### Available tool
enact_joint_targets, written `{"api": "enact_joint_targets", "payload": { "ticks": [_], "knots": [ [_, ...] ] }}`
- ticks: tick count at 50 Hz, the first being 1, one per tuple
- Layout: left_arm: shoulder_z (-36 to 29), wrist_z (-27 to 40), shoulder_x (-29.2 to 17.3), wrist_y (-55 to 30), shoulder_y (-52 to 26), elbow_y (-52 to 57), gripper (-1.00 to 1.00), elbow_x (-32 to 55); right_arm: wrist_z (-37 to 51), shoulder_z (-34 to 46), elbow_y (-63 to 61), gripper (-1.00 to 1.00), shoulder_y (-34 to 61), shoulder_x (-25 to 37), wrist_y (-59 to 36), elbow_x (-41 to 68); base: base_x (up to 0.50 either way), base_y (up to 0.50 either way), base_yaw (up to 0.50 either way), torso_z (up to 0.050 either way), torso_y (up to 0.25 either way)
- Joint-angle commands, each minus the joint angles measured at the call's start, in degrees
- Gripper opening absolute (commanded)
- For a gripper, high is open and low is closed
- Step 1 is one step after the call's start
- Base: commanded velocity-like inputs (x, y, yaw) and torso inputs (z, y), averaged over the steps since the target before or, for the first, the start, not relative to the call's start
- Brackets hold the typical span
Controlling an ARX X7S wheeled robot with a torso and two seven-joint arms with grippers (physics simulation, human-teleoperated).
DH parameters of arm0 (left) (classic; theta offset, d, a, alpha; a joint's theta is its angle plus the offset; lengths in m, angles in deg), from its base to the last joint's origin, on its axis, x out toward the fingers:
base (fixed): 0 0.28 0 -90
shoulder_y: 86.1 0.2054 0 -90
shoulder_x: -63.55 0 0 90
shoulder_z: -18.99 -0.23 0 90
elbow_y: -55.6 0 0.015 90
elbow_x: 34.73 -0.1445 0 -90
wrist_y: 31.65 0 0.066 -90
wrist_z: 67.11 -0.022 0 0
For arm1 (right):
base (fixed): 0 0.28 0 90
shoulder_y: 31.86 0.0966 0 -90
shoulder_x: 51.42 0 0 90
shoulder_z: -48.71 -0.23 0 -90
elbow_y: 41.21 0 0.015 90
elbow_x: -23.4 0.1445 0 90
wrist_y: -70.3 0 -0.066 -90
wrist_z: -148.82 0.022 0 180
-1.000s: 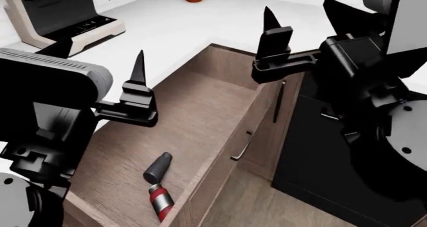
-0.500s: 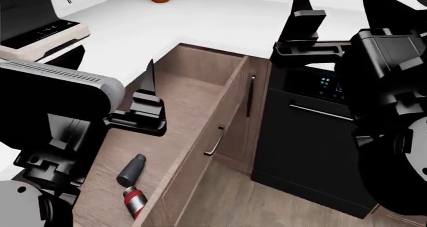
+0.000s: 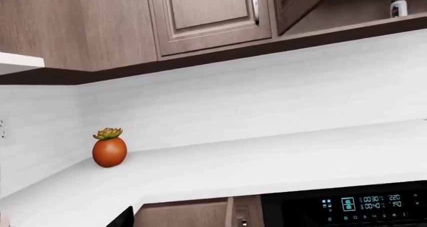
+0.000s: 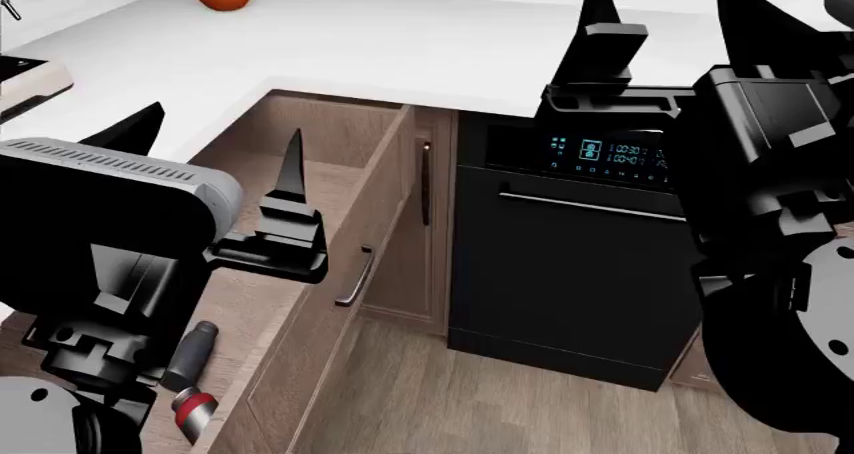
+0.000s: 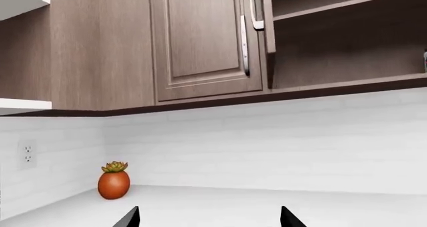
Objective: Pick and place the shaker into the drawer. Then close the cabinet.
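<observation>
bright even light, sharp, soft shadows

The shaker (image 4: 191, 379) lies on its side on the floor of the drawer (image 4: 350, 179), near the front corner. It has a dark grey cap end, a silvery band and a red body; part of it is hidden behind the robot's left arm. The drawer is pulled wide open: deep, brown wood-grain inside and out, with a plain flat front seen edge-on. One dark curved bar handle (image 4: 355, 277) sticks out from that front. Apart from the shaker, the visible part of the drawer floor is bare.
</observation>
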Motion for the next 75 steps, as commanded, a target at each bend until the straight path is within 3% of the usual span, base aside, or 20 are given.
{"api": "enact_joint_targets", "payload": {
  "ticks": [1, 24, 43, 49, 56, 63, 71, 75],
  "knots": [
    [-0.3, -0.2, -0.5, 0.4, 0.1, -0.1, 1.0, -0.2, -0.3, 0.5, 0.4, 1.0, -0.2, -0.6, 0.4, -0.5, -0.06, -0.02, -0.5, 0.0, 0.0],
    [-0.5, -1.8, -1.3, 2.1, 2.0, -0.1, 1.0, -2.3, -2.0, 0.8, 1.3, 1.0, -1.2, -1.9, 2.3, -1.1, -0.06, -0.01, -0.5, 0.0, 0.0],
    [-1.6, -2.1, -1.1, 2.9, 2.6, -0.2, 1.0, -3.4, -2.3, 0.4, 1.2, 1.0, -2.7, -2.0, 3.6, -1.1, -0.06, -0.51, 0.0, 0.0, 0.0],
    [-6.5, -6.5, 2.9, 4.5, 3.7, -3.4, 1.0, -10.0, -0.7, 3.4, 5.3, 1.0, -2.6, -0.8, -0.3, -2.9, -0.02, -0.17, 0.0, 0.0, 0.0],
    [-19.9, -21.3, 11.4, 17.4, 6.1, -22.7, 1.0, -30.0, -7.6, 9.4, 20.1, 1.0, -4.7, -1.1, -1.6, -9.4, 0.0, 0.0, 0.0, 0.0, 0.0],
    [-28.6, -30.6, 19.7, 33.5, 4.3, -54.7, 1.0, -45.3, -16.0, 18.1, 37.6, 1.0, -3.6, -4.6, 4.9, -24.5, 0.0, 0.0, 0.0, 0.0, 0.0],
    [-30.6, -36.0, 28.1, 45.8, 1.7, -83.4, 1.0, -50.1, -22.5, 19.4, 53.1, 1.0, -11.1, -8.6, 19.9, -31.3, 0.0, 0.0, 0.0, 0.0, 0.0],
    [-30.0, -39.6, 33.1, 56.1, -1.0, -103.2, 1.0, -51.6, -32.9, 18.5, 68.6, 1.0, -13.9, -13.4, 32.9, -33.0, 0.0, 0.0, 0.0, 0.0, 0.0]
  ]
}}
